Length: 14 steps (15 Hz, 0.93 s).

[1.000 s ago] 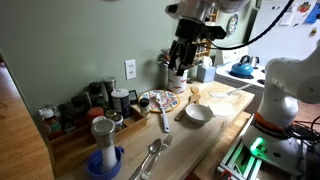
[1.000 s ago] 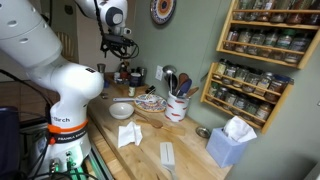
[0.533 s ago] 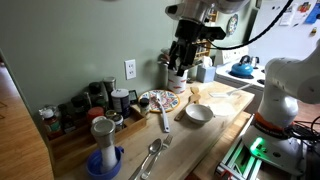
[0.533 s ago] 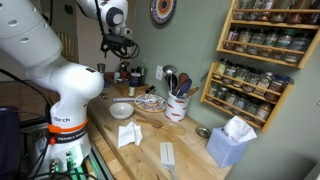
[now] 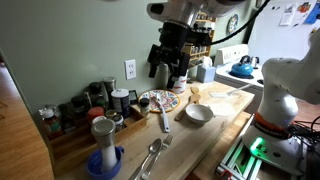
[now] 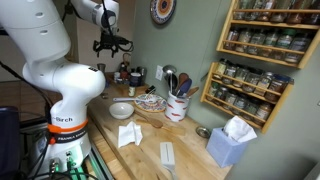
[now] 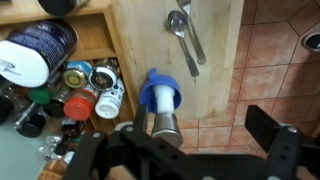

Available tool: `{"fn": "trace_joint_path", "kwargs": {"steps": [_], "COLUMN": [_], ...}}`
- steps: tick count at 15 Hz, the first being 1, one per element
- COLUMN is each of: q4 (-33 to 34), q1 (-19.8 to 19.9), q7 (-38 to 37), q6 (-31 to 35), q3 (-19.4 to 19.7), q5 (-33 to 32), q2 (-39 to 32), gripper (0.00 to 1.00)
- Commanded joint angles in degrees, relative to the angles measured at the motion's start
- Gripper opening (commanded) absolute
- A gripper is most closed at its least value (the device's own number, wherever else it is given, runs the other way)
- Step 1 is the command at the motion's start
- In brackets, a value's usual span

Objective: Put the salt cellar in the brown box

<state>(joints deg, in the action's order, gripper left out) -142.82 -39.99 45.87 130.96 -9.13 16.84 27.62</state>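
The salt cellar (image 5: 101,132) stands upright on the wooden counter (image 5: 190,137) with its foot sunk in a blue holder (image 5: 104,161), so its lower end is hidden. It is outside the brown box (image 7: 100,40), near the box's edge. From the wrist view only its grey metal top, white body and the blue rim below it can be seen. The gripper (image 5: 165,78) hangs high above the counter, well apart from the salt cellar, with its jaws spread wide and nothing between them. Jars (image 7: 95,90) crowd the brown box; the left edge of the wrist view cuts some of them off, and their labels are too small to read. A metal spoon and a fork lie on the counter beyond the holder. In the exterior view with the spice shelves (image 6: 250,60) the robot's white body blocks part of the salt cellar, and the writing on the base (image 6: 62,128) reads 'FRANKA EMIKA'.
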Motion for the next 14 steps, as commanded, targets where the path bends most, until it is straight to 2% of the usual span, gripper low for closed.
{"fn": "trace_joint_path", "kwargs": {"steps": [1, 3, 6, 8, 9, 10, 14], "q4": [2.24, 3.18, 5.18, 6.95, 7.9, 5.34, 7.86], "q1": [-4.13, -5.13, -3.6, -2.19, -2.85, -2.54, -1.87], "q7": [9.69, 11.34, 5.29, 0.37, 3.35, 3.89, 3.88], "q6": [6.05, 10.36, 15.21, 15.55, 15.69, 15.03, 15.2], "q3": [0.31, -0.67, -3.86, -5.65, -5.48, -5.33, -6.36], "q5": [3.33, 4.48, 1.5, -0.74, 0.2, 1.38, 1.39], "q2": [-6.33, -9.68, -15.25, -18.58, -19.9, -16.26, -19.73], "gripper": [1.0, 1.0, 1.0, 1.0, 1.0, 1.0, 1.0]}}
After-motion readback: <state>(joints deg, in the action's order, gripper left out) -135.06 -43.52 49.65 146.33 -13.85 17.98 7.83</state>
